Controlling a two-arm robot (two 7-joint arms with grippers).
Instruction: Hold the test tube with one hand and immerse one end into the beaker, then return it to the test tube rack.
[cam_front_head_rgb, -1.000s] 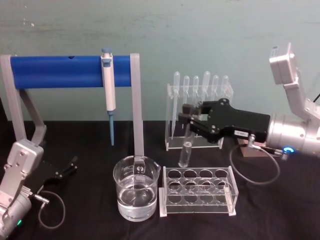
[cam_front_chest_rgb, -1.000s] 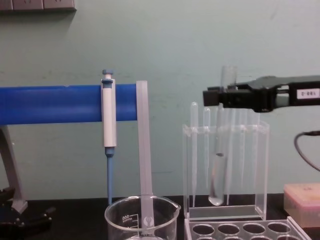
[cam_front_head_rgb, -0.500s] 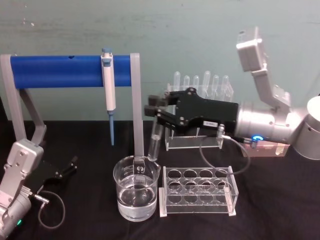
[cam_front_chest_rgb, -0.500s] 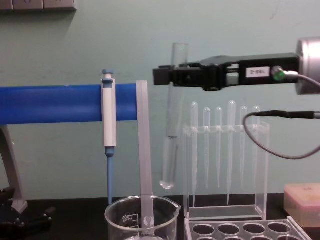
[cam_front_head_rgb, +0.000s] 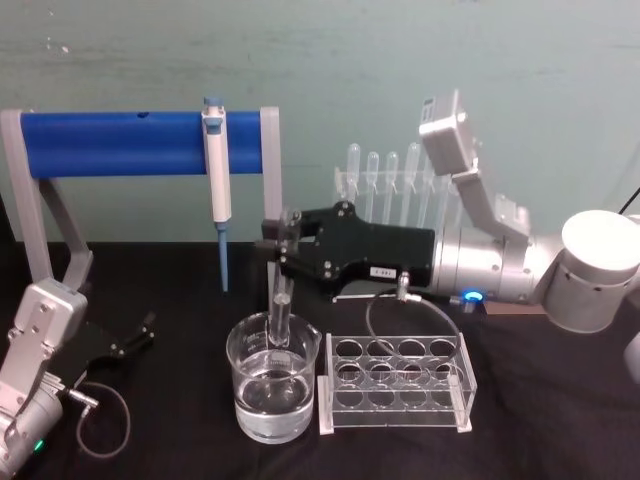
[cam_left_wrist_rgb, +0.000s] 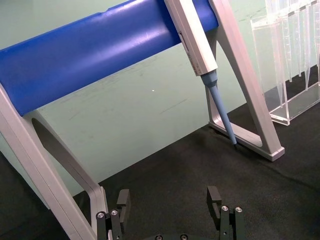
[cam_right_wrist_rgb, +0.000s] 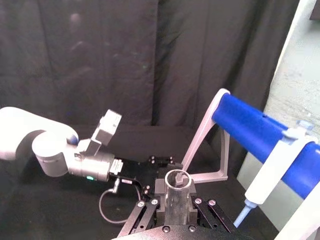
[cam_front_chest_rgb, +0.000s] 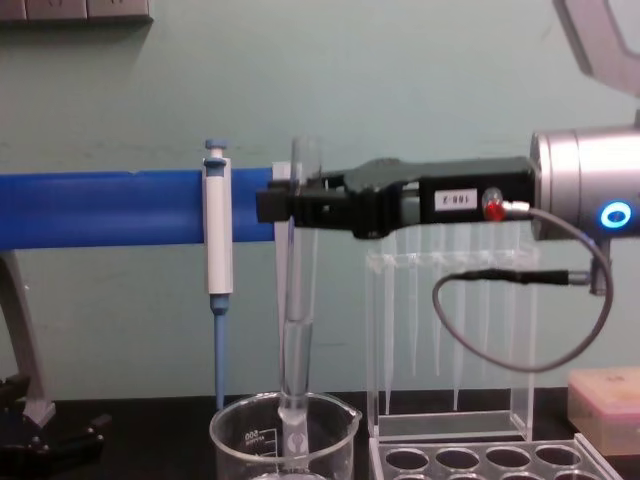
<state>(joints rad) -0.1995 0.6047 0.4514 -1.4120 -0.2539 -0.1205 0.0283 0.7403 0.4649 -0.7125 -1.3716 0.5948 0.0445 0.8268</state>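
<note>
Clamps test tube (cam_front_head_rgb: 281, 320) in right gripper (cam_front_head_rgb: 284, 245), now moved across and down into beaker (cam_front_head_rgb: 243, 365); end below rim, immersion close; leaves left gripper (cam_left_wrist_rgb: 167, 202) parked left, spread.

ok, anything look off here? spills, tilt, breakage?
Nothing stands out. The right gripper holds the test tube upright with its lower end inside the beaker, which stands upright with liquid in it. The test tube rack sits square beside it. The left gripper rests open at the table's left.

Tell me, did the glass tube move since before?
Yes. The test tube, held by the right gripper, went left from the pipette rack to the beaker, and its lower end is now inside the rim.
</note>
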